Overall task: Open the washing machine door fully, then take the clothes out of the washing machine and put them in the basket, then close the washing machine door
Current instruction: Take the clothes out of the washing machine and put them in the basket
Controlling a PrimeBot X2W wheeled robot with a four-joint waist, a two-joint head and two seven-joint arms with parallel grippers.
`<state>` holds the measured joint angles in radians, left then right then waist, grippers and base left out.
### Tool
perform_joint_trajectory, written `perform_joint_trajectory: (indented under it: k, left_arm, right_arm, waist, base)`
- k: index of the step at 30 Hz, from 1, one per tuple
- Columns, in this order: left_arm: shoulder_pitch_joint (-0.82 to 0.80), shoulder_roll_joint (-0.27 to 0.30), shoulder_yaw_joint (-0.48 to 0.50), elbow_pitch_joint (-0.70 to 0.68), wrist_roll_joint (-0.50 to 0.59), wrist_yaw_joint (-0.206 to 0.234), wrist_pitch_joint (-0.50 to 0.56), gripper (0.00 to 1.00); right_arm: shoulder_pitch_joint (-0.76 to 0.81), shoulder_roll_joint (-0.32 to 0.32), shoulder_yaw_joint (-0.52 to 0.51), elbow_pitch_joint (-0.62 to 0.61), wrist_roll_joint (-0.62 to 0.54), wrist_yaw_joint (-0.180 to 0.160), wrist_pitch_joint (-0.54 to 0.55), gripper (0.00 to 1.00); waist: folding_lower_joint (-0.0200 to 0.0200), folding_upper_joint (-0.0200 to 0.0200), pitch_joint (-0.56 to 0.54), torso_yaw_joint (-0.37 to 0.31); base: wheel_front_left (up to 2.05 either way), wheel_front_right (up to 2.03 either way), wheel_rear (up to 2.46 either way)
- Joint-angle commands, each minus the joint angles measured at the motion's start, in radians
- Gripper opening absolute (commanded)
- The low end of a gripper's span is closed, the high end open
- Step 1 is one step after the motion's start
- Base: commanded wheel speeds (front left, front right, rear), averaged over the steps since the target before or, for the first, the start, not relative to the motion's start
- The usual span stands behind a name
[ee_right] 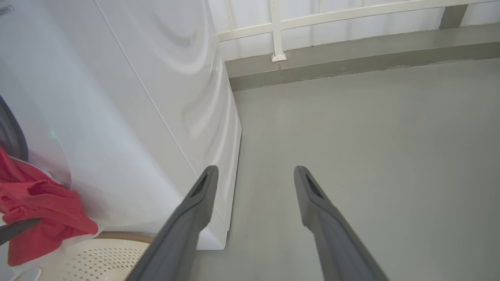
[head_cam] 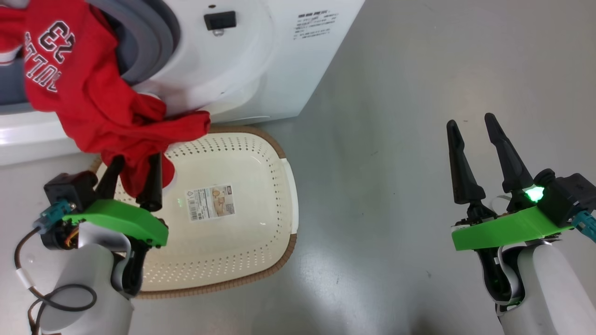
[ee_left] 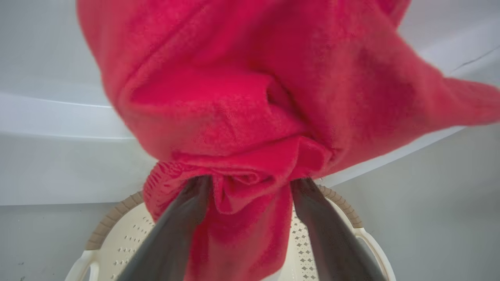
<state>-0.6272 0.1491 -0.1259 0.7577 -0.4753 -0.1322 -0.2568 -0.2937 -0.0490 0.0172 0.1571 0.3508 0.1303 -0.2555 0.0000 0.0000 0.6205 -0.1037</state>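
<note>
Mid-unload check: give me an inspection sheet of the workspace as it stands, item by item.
Surface: grey floor, a few small marks.
Job's things: washing machine mouth uncovered; red clothes hang out of it, lower end above the far-left corner of the basket; the basket sits on the floor against the machine, its bottom bare apart from a paper label.
Clutter: nothing seen.
Grippers: left gripper open, cloth bunched between its fingers; right gripper open, over bare floor.
Cables: dark cable loops beside the left forearm; teal connectors at both wrists.
Surroundings: white railing and low kerb beyond the machine.
</note>
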Motion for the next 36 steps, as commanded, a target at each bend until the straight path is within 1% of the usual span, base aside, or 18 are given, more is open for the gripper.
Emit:
perform_joint_trajectory:
  k: [1,6,11,12,13,15,23,29,36]
  left_arm:
    - [0.023,0.030,0.031,-0.029,-0.008,0.002,-0.005,1.00]
    - [0.058,0.021,0.058,-0.086,0.006,0.002,-0.005,1.00]
    - [0.112,0.000,0.111,-0.174,0.031,0.002,-0.005,1.00]
    - [0.112,0.000,0.111,-0.174,0.031,0.002,-0.005,1.00]
    - [0.138,-0.007,0.125,-0.215,0.051,0.002,-0.005,1.00]
    - [0.165,-0.012,0.133,-0.254,0.076,0.002,-0.005,1.00]
    - [0.261,-0.048,0.214,-0.397,0.111,0.002,-0.005,1.00]
    - [0.342,-0.075,0.248,-0.519,0.129,0.002,-0.005,1.00]
    - [0.428,-0.092,0.272,-0.632,0.135,0.002,-0.005,1.00]
  right_arm:
    - [0.012,-0.001,0.020,-0.019,-0.001,0.000,-0.006,1.00]
    - [0.021,-0.001,0.017,-0.018,-0.006,0.000,-0.006,1.00]
    - [0.032,-0.001,0.013,-0.015,-0.013,0.000,-0.006,1.00]
    - [0.032,-0.001,0.013,-0.015,-0.013,0.000,-0.006,1.00]
    - [0.037,-0.001,0.013,-0.013,-0.015,0.000,-0.006,1.00]
    - [0.041,-0.001,0.010,-0.011,-0.018,0.000,-0.006,1.00]
    - [0.060,-0.001,0.009,-0.005,-0.029,0.000,-0.006,1.00]
    - [0.072,-0.001,0.009,-0.001,-0.036,0.000,-0.006,1.00]
    - [0.080,-0.001,0.011,0.001,-0.040,0.000,-0.006,1.00]
  waist:
    - [0.0000,0.0000,-0.008,0.004]
    - [0.0000,0.0000,-0.029,0.011]
    - [0.0000,0.0000,-0.056,0.023]
    - [0.0000,0.0000,-0.056,0.023]
    - [0.0000,0.0000,-0.066,0.027]
    - [0.0000,0.0000,-0.076,0.033]
    - [0.0000,0.0000,-0.112,0.052]
    - [0.0000,0.0000,-0.130,0.063]
    - [0.0000,0.0000,-0.138,0.067]
  base:
    - [0.00,0.00,0.00]
    - [0.00,0.00,0.00]
    - [0.00,0.00,0.00]
    - [0.00,0.00,0.00]
    - [0.00,0.00,0.00]
    - [0.00,0.00,0.00]
    - [0.00,0.00,0.00]
    - [0.00,0.00,0.00]
    - [0.00,0.00,0.00]
